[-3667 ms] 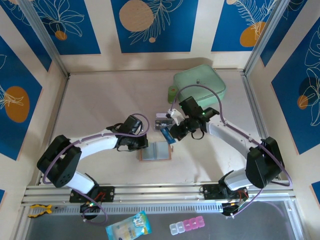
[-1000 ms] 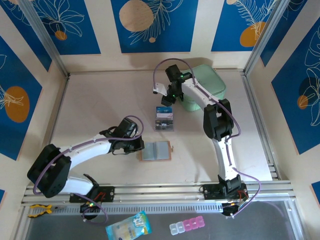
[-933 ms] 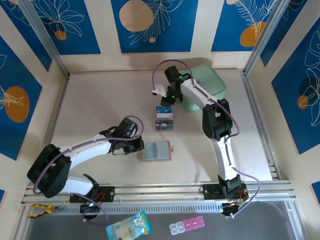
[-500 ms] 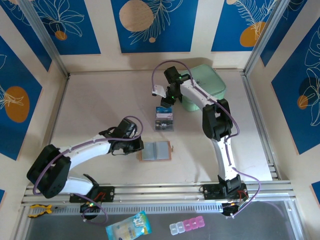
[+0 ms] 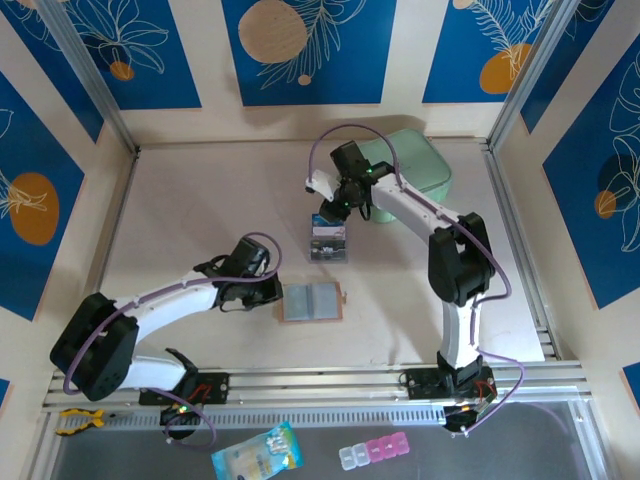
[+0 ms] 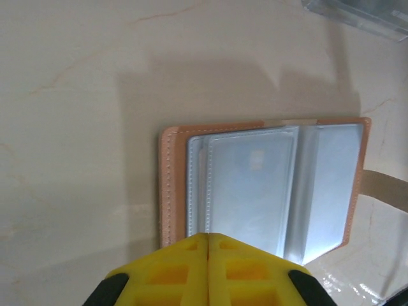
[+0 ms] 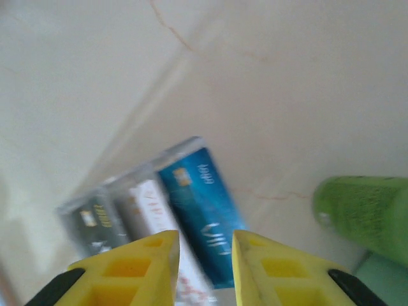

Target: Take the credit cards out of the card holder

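Looking down from the top view, the small tan-brown leather-like bifold card holder (image 5: 312, 302) lies spread open, its grey-blue pockets facing up, about midway between the desk's (image 5: 190, 210) left and right edges and nearer its near edge than its far one. The left gripper (image 5: 272, 293) sits at the holder's left edge. Just beyond the holder, apart from it, three thin rectangular credit cards (image 5: 329, 241) lie in a clear plastic box on the desk. The right gripper (image 5: 333, 206) hangs over their far end. A large mint-green zip pouch (image 5: 425, 165) fills the desk's far right corner.

In the left wrist view, the left gripper's (image 6: 208, 248) yellow fingers (image 6: 172, 271) are pressed together with no gap, their tips overlapping the open holder's (image 6: 255, 185) stitched brown border. Whether they touch it or grip it I cannot tell. The holder's clear grey-blue pockets look bare, and its brown snap tab (image 6: 386, 191) sticks out to one side.

In the right wrist view, which is blurred, the right gripper's (image 7: 205, 245) yellow fingers (image 7: 150, 255) stand a little apart with nothing between them. Below them the cards (image 7: 194, 197) lie side by side: one blue, one pale, one dark. A small green cylinder (image 7: 360, 210) stands beside the cards, apart from them, next to a corner of the pouch (image 7: 390, 280).
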Robot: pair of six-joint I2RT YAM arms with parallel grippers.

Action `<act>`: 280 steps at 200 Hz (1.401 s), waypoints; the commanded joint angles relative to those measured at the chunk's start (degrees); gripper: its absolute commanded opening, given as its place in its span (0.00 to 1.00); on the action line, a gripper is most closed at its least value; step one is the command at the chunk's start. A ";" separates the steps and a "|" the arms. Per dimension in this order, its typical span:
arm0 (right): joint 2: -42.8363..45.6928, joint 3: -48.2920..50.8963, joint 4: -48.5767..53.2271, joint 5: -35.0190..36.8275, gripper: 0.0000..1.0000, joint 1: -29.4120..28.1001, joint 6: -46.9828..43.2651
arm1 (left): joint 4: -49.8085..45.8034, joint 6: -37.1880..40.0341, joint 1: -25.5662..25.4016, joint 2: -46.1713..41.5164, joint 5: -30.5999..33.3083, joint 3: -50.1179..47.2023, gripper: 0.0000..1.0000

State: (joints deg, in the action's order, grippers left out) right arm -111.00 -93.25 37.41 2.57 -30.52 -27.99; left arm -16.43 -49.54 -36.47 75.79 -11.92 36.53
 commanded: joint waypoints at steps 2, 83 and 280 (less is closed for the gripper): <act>4.14 4.57 -2.48 -1.85 0.27 -2.01 12.81 | -1.06 1.12 0.69 -0.63 0.15 -1.27 0.07; 14.87 22.78 -10.17 -3.31 0.18 -9.69 44.06 | 4.40 0.85 0.69 1.63 -3.54 -2.96 0.04; 20.46 42.36 -27.06 -17.04 0.24 -14.21 76.49 | 3.55 1.07 0.65 6.02 -2.05 -3.22 0.01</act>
State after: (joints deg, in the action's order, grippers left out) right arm -90.96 -52.27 15.09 -10.33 -44.58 43.64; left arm -12.40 -49.34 -36.36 81.47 -14.72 34.26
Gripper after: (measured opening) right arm 0.237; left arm 0.060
